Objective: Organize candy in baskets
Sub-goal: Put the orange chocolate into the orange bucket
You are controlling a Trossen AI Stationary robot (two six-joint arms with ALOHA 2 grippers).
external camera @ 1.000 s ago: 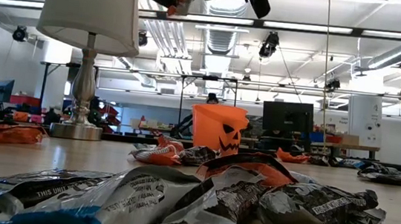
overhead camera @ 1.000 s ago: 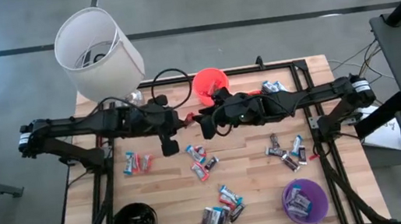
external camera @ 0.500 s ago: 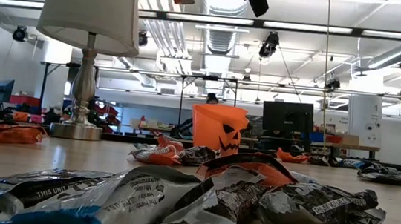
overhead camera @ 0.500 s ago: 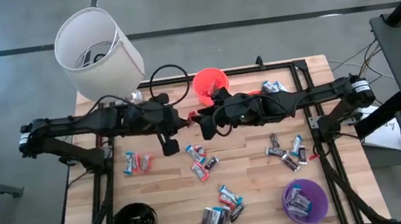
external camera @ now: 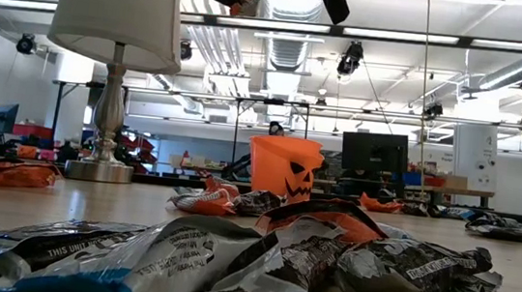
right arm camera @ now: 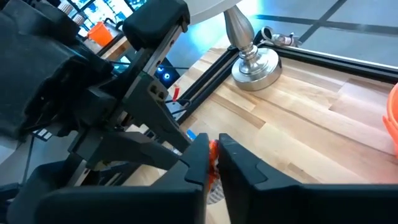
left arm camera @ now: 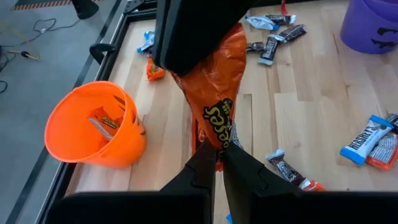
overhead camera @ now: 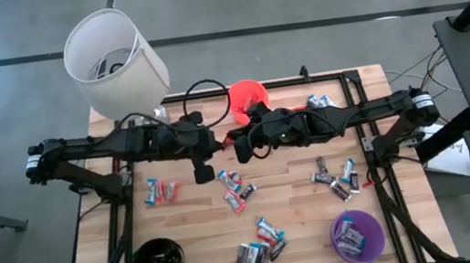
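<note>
Your left hand (left arm camera: 216,163) and right hand (right arm camera: 213,163) both pinch one crinkly orange candy wrapper (left arm camera: 214,93), held mid-air above the slatted wooden desk (overhead camera: 299,196). Arms stretch level, meeting beside the round orange bucket (overhead camera: 245,96).

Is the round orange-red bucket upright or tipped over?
Upright. The round orange-red bucket stands on its base with its mouth facing up, a wrapped candy inside; the low view shows its pumpkin face level.

My overhead feed is evenly bright, with soft shadows under the arms on the bench (overhead camera: 303,219). A cyan glare bleeds in well left of the lampshade (overhead camera: 113,61). At bench level, ceiling strip lights glow behind that lampshade, and the nearest candy (external camera: 230,259) wrappers are blurred and catch highlights.
</note>
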